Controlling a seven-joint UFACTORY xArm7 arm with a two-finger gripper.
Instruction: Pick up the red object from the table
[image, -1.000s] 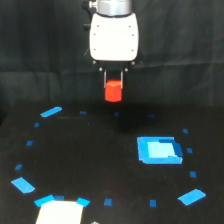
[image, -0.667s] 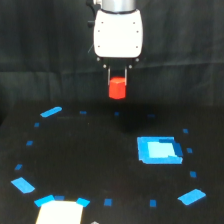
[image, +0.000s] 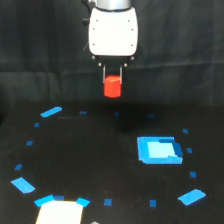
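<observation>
The red object (image: 113, 87) was pinched between the fingers of the gripper (image: 113, 80) and hung clear above the table (image: 100, 160), top tucked between the fingers so it could be carried without slipping; the pick was judged essentially done. A black matte surface was seen, ringed with small blue tape marks, a blue square patch (image: 158, 149) on the exterior view's right, dark cloth behind.

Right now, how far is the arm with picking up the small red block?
Done: the gripper is shut on the small red-orange block, which hangs clear above the black matte table. In hand: holding it there, away from the bright blue square patch. Left: apparently nothing; the pick looks finished.
</observation>
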